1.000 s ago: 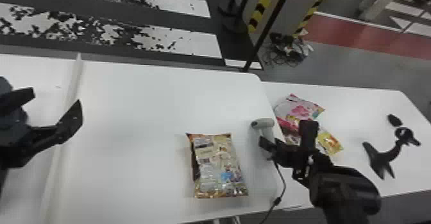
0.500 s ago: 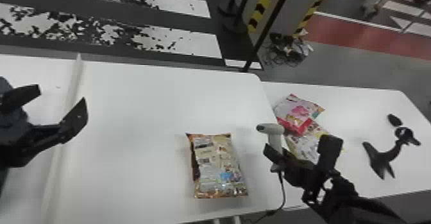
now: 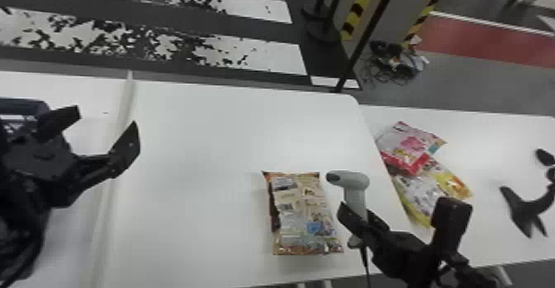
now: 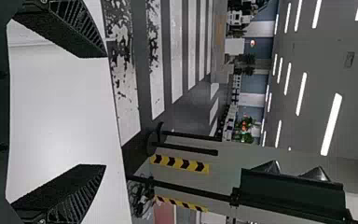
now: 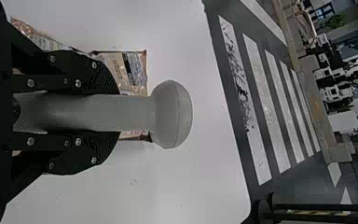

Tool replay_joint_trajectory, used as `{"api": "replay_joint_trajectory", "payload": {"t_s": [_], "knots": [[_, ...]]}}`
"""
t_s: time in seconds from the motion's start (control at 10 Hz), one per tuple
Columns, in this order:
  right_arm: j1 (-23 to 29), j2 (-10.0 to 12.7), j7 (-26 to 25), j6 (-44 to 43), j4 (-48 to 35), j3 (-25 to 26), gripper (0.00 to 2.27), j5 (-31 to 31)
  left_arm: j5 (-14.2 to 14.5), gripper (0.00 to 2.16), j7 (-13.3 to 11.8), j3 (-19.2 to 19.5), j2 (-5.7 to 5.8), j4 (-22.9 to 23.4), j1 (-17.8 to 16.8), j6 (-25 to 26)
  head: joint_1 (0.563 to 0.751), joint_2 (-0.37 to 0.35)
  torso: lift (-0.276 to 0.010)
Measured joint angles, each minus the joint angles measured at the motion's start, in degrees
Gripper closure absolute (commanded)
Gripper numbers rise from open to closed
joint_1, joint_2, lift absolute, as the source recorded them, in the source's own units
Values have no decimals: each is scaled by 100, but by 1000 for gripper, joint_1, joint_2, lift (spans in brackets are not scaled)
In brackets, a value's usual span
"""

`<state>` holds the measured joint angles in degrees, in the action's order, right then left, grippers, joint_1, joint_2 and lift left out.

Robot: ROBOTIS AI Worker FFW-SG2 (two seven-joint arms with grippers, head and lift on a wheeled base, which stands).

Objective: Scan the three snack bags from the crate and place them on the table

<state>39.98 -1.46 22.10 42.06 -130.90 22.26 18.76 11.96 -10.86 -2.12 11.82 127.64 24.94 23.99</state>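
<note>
My left gripper (image 3: 98, 131) stands open at the left in the head view, with nothing between its fingers; the left wrist view shows the same open gripper (image 4: 104, 111). In the head view my right gripper (image 3: 360, 220) is shut on the handle of the grey scanner (image 3: 354, 184), as is the right gripper (image 5: 115, 113) around the scanner (image 5: 171, 114) in its wrist view. A brown snack bag (image 3: 303, 213) lies flat just left of the scanner. On the right-hand table a pink snack bag (image 3: 409, 142) overlaps a yellow-and-white one (image 3: 427, 190). A blue crate (image 3: 24, 106) shows partly behind my left gripper.
A pale raised strip (image 3: 108, 184) runs along the white table (image 3: 206, 142) beside my left gripper. The scanner's cable (image 3: 366, 262) hangs down at the table's near side. A black stand (image 3: 526, 206) is on the right-hand table (image 3: 495, 142).
The right gripper and scanner have shifted right and nearer to the robot, uncovering more of the yellow bag. The left gripper has barely moved, and part of the blue crate has come into sight behind it.
</note>
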Motion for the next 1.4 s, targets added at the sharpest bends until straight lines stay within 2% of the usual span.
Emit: {"api": "replay_joint_trajectory", "payload": {"t_s": [0.2,0.5,1.0,1.4], "knots": [[271,72,-182,106,-198,-435,2246,-50,-1,22,3,91,4,20,167,-217,695,-142,-62],[416,85,-279,-190,18,-951,2246,-412,4,22,-55,196,-36,4,398,-426,695,-88,-62],[122,69,-460,-623,706,-1477,2246,-1011,-2,22,-66,323,-57,148,661,-657,695,-42,-62],[-62,52,-487,-701,1012,-1614,2246,-1090,-1,22,-74,405,-67,137,684,-673,695,-16,-62]]}}
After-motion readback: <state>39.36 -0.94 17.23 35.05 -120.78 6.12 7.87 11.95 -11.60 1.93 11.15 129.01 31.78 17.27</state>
